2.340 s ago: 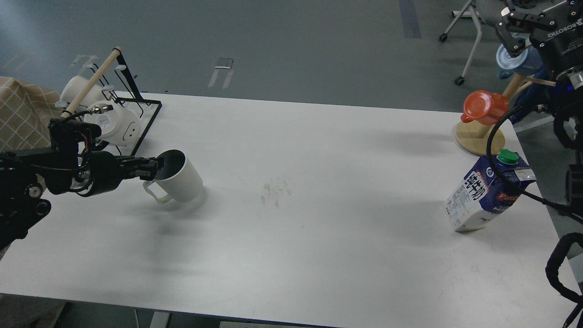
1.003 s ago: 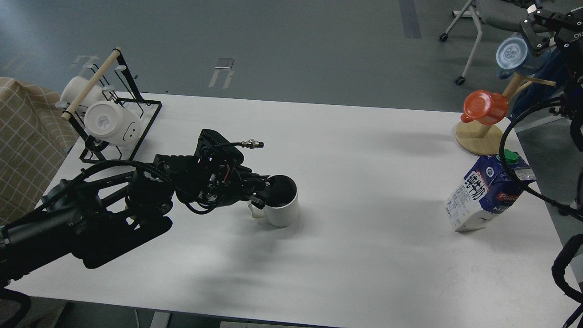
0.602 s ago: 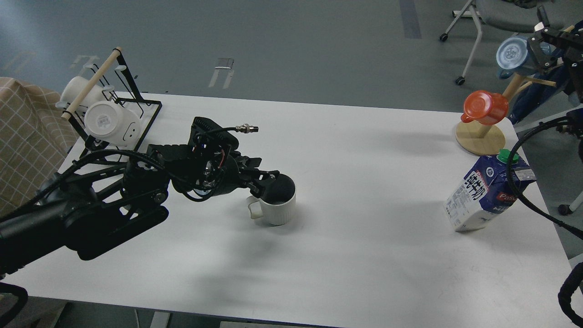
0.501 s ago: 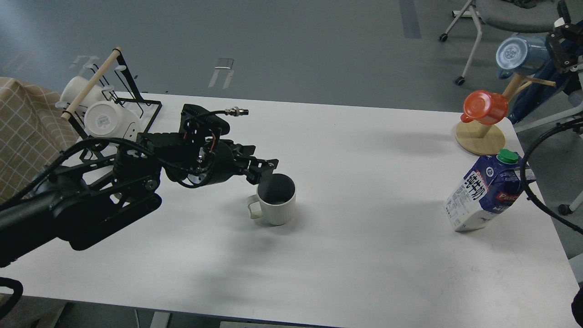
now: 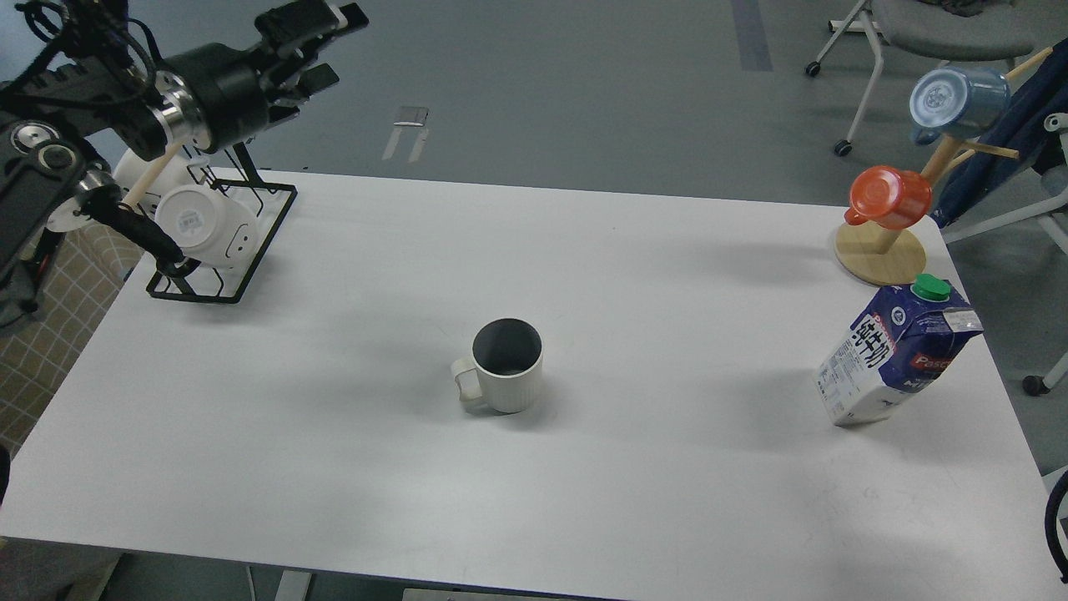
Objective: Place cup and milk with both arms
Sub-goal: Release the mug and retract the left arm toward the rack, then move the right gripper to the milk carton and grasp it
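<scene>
The cream-white ribbed cup (image 5: 506, 367) stands upright alone near the middle of the white table (image 5: 350, 467), handle to the left, dark inside showing. The dark blue and white milk carton (image 5: 895, 356) with its green cap stands at the table's right edge and looks tilted. My left arm is raised over the far left corner; its gripper (image 5: 332, 43) is open and empty, high above the table and far from the cup. My right gripper is out of view; only a loop of black cable (image 5: 1056, 534) shows at the right edge.
A black wire rack (image 5: 250, 250) holding a white smiley mug (image 5: 205, 226) stands at the far left corner. A wooden mug tree (image 5: 880, 252) at the far right holds an orange cup (image 5: 889, 196) and a blue cup (image 5: 956, 102). A chair stands behind it.
My left gripper carried the cup to the table's middle, let go of it, and rose away to the far left. My right gripper moved right and out of view. The milk has not moved.
</scene>
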Tool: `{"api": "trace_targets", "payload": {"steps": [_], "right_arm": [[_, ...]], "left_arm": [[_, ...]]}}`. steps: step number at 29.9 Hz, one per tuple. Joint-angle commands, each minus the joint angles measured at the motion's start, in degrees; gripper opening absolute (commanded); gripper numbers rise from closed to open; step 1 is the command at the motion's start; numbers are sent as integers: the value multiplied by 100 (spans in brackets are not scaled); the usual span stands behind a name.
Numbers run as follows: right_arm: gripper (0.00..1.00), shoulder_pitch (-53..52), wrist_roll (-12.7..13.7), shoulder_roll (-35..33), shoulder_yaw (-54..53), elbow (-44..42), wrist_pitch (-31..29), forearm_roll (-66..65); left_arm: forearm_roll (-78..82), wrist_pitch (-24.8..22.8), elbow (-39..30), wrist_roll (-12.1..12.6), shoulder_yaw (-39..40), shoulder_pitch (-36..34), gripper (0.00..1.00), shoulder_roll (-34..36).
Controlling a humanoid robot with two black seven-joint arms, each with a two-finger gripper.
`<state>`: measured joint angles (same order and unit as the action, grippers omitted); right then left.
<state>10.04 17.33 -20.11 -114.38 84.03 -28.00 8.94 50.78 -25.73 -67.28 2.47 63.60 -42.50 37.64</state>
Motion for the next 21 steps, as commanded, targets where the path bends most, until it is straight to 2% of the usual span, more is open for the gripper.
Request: {"api": "trace_targets", "payload": {"steps": [1,6,9,14,21], "right_arm": [[100,542,-11,339,-40,-26,0,72],[100,868,42,578,-14,-44,0,353],[99,1017,42,910,231,-44,0,416],[93,1132,42,1623,522,-36,0,345],[99,1123,33,1800,1233,-536,0,354]], "left_arm": [[-1881,410,338,8,240,31,98,7],[-3415,1297,453,-54,284,84,98,-37],[-3767,1702,444,-255,275,93,98,-98],[-3751,1677,444,-256,232,189,98,-38],[-3680,1150,260,-194,100,585,98,7]]}}
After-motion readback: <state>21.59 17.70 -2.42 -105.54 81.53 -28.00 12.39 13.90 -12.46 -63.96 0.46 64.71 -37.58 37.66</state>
